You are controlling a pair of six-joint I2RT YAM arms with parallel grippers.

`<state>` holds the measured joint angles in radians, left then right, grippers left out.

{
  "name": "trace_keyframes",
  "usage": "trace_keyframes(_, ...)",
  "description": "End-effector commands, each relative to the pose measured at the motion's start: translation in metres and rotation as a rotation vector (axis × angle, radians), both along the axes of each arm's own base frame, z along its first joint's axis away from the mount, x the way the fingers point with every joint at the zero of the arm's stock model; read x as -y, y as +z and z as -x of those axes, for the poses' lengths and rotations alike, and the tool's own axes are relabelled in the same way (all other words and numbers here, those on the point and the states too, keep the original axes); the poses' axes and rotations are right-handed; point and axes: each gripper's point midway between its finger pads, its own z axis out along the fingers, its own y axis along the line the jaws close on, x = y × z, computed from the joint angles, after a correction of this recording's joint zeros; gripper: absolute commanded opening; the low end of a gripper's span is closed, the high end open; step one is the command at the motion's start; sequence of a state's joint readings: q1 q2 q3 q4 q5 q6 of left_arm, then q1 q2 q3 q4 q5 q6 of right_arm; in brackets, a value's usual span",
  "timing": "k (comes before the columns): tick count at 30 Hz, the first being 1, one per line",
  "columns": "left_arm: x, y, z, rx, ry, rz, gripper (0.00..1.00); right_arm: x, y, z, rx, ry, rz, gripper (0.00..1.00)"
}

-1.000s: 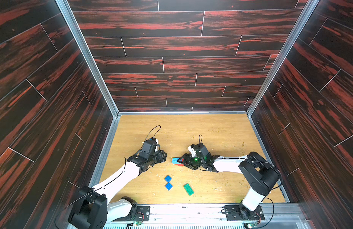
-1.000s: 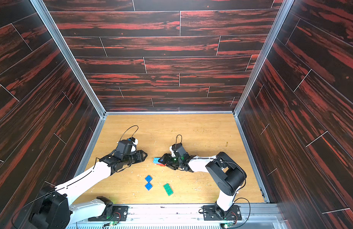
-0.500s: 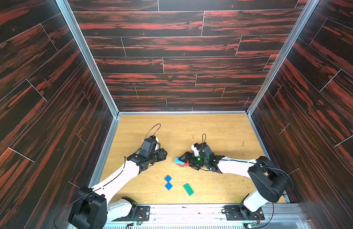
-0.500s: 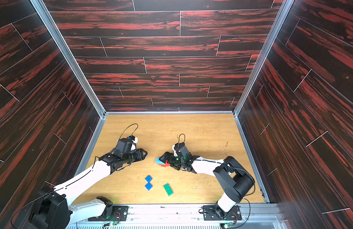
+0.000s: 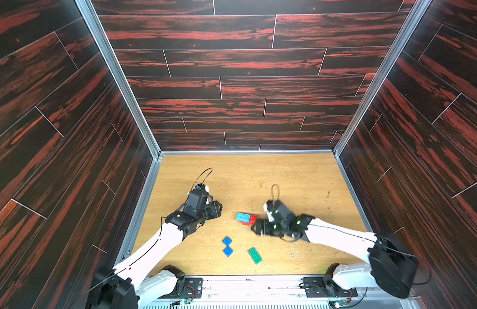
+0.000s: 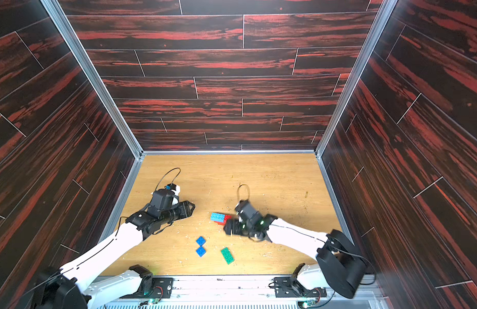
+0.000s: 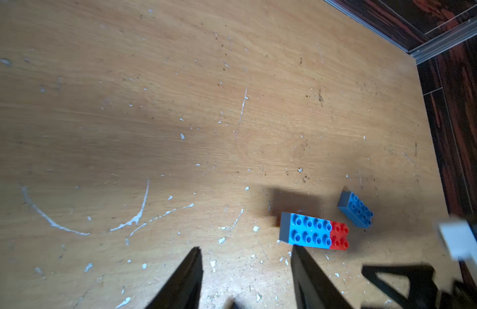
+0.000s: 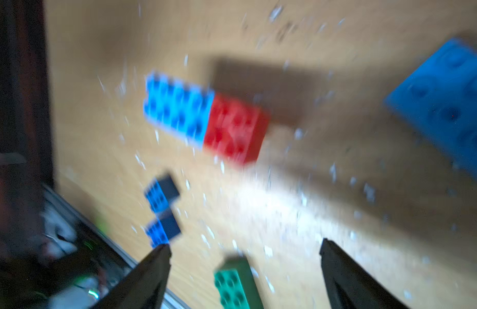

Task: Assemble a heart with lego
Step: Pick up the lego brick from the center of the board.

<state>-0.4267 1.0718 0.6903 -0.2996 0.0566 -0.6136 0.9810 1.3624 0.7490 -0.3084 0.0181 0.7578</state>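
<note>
Lying loose, one blue brick (image 7: 355, 210) shows only in wrist views.

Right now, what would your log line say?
left gripper: open, empty | right gripper: open, empty | blue-red cluster: joined, ungripped | blue squares, green brick: loose

We read this as a robotics lab test cell; dark wood-print panels (image 5: 232, 61) wall three sides, joined by aluminium corner posts (image 5: 116, 77); a scratched plywood tabletop (image 5: 285, 174) lies below; two white robot arms (image 5: 151, 246) stand bolted to a metal rail (image 5: 253, 287) along the near edge.
</note>
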Motion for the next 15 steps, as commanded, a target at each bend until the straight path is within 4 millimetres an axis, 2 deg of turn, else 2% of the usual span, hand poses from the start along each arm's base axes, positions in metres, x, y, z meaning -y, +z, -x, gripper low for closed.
trace_keyframes(1,-0.013,-0.009,0.007,-0.008,0.047,-0.037,0.61,0.013,-0.01,0.04,0.063,0.191,0.197,0.82)
trace_keyframes(3,-0.016,-0.01,0.007,-0.004,0.063,-0.04,0.63,0.007,-0.013,0.059,0.088,0.27,0.229,0.79)
trace_keyframes(6,-0.018,-0.012,0.006,-0.008,0.076,-0.047,0.64,0.003,-0.025,0.072,0.079,0.336,0.276,0.76)
trace_keyframes(11,-0.017,-0.01,0.006,-0.012,0.078,-0.041,0.64,0.005,-0.036,0.064,0.119,0.353,0.395,0.69)
trace_keyframes(15,-0.021,-0.012,0.006,-0.002,0.095,-0.048,0.65,-0.001,-0.044,0.062,0.133,0.394,0.411,0.64)
